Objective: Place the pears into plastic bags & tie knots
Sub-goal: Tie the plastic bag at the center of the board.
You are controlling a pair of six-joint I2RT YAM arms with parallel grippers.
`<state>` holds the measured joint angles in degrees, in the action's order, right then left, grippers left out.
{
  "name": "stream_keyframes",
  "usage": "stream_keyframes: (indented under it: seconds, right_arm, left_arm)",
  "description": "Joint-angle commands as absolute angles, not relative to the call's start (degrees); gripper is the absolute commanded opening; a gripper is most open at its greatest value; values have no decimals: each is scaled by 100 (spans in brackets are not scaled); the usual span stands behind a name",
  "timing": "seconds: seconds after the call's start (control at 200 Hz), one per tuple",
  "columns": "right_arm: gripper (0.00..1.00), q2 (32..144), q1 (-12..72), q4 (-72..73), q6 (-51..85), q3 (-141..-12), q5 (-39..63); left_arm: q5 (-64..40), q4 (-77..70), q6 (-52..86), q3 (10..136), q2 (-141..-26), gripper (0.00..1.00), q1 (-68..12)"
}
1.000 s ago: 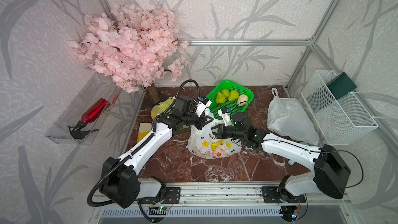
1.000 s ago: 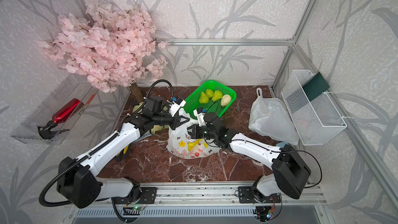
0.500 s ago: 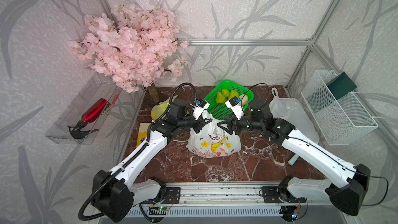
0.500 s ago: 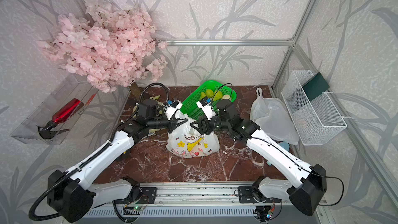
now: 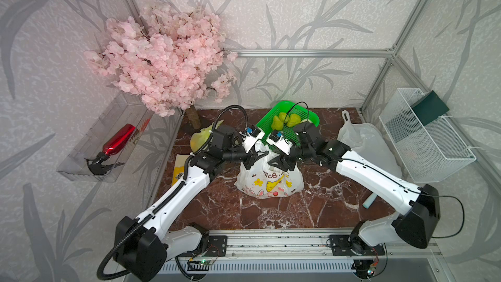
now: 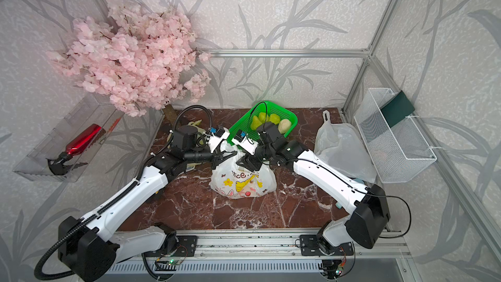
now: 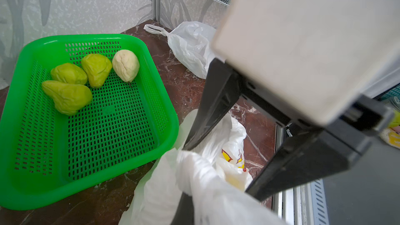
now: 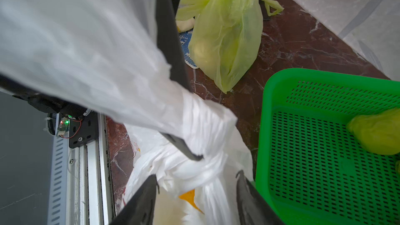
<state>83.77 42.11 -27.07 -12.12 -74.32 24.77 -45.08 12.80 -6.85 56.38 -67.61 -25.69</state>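
Robot lab cell: aluminium frame point(image 5: 309, 53), wallpapered panels point(image 5: 325, 9), base rail point(image 5: 276, 242).

Pale walls point(image 5: 298, 9) printed with grey leaves enclose a red-brown marble counter point(image 5: 244, 212), framed by aluminium rails point(image 5: 311, 53). A pink blossom tree point(image 5: 162, 61) fills one back corner; a white wire basket point(image 5: 423, 145) seems hung opposite.

Bright, even light, soft shadows, bowed wide-angle edges, blurred wrist-view foregrounds

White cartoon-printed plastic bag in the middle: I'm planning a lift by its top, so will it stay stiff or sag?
Probably floppy: the white cartoon-printed plastic bag is thin film, bunched and creased where the left gripper pinches it. Likely bottom-heavy too: its bulging base should hang and swing.
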Motion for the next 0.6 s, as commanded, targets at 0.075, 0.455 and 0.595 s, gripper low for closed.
stream_keyframes:
  seconds: [0.075,0.455,0.595]
  right_arm:
    - [45,8618,4078,-2311,-993,-7681,2865]
    - [0,8238,4078,-461,-259,-6662,2271]
    - [0,7956,4128,801,226,-5981,2263]
  left_arm:
    - [-4817,1247,-879,5618,-6541,0,-2628]
    - [-4219,1408,-185,5419,-6032,11,-2646]
    - [-3834,1242,209,4778,-5614,33,-2485]
